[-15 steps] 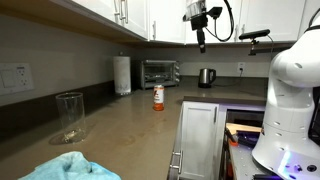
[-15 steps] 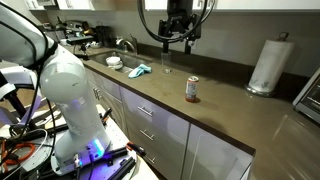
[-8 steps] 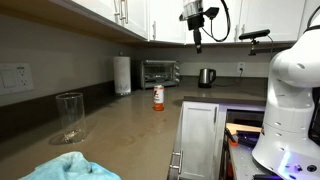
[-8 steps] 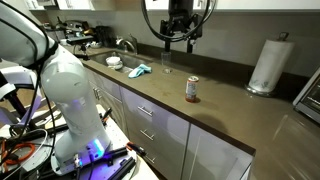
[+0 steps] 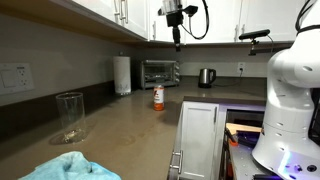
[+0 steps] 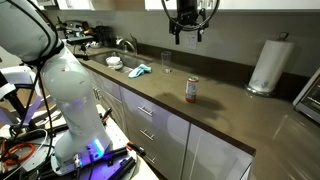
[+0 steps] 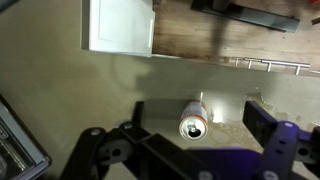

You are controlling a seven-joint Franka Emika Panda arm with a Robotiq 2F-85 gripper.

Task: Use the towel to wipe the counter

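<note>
A light blue towel (image 5: 68, 167) lies crumpled on the brown counter (image 5: 130, 120); it also shows near the sink in an exterior view (image 6: 138, 70). My gripper (image 5: 178, 40) hangs high above the counter, under the white cabinets, open and empty; in an exterior view (image 6: 186, 34) it is above and beyond a soda can (image 6: 192, 89). In the wrist view the open fingers (image 7: 190, 135) frame that can (image 7: 193, 120) far below. The towel is out of the wrist view.
A clear glass (image 5: 69, 114) stands near the towel. A paper towel roll (image 5: 121, 75), toaster oven (image 5: 160, 72) and kettle (image 5: 206, 77) stand at the far end. A sink with faucet (image 6: 122, 45) lies beyond the towel. White cabinets (image 5: 198, 140) sit under the counter.
My gripper has moved almost level across the counter toward the wall, away from the robot base. The towel, glass and can have not moved.
</note>
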